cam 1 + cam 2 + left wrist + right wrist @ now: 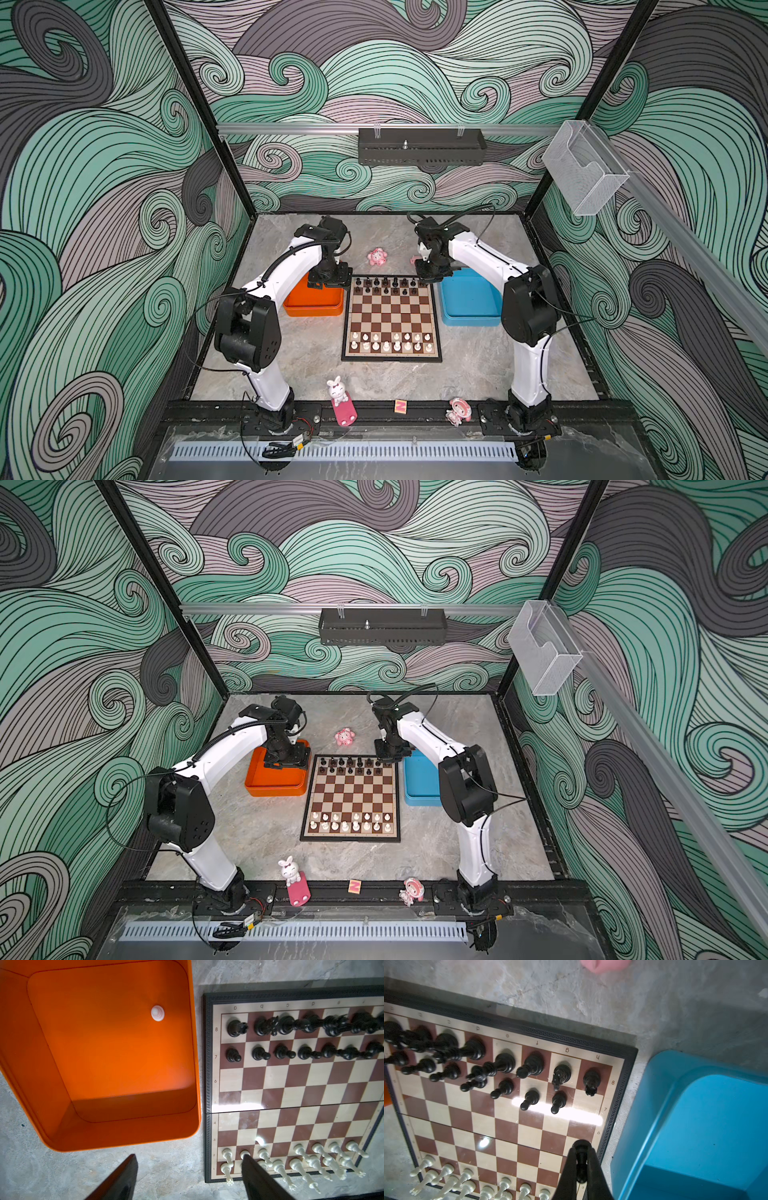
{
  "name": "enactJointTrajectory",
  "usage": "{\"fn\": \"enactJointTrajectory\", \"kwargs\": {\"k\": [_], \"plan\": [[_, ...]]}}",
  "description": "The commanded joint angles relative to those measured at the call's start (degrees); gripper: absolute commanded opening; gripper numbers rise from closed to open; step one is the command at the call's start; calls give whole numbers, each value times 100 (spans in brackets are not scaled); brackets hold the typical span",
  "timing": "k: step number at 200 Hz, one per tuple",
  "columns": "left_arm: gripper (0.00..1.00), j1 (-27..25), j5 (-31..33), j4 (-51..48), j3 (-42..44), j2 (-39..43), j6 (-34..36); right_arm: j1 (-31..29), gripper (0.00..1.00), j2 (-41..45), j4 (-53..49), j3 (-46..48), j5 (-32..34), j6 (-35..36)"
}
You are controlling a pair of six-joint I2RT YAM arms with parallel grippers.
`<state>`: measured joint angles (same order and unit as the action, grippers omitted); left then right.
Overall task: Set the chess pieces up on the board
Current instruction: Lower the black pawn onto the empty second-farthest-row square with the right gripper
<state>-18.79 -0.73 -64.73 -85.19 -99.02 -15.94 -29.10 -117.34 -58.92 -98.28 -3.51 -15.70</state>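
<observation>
the right jaws are clamped on a small glossy black turned pawn point(581, 1155), which hangs over the edge of the flat brown-and-cream chessboard point(618, 1088) beside the blue plastic tray point(695, 1126). to do this step well, the arm should carry the pawn above the empty cream square point(588, 1103) in front of the black rook point(591, 1080). it should lower it straight and release only when the base sits flat. the left jaws stand apart above the orange plastic tray point(104, 1136), which holds one white pawn point(157, 1013).
</observation>
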Motion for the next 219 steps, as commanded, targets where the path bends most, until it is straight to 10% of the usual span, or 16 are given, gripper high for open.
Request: {"fn": "enactJointTrajectory", "kwargs": {"k": [1,219], "plan": [[81,81,-138,35,45,173,96,-26,4,-207,-171,-139,1,-108],[81,287,-248,117,133,68,155,-25,8,-890,-30,-413,263,-152]]}}
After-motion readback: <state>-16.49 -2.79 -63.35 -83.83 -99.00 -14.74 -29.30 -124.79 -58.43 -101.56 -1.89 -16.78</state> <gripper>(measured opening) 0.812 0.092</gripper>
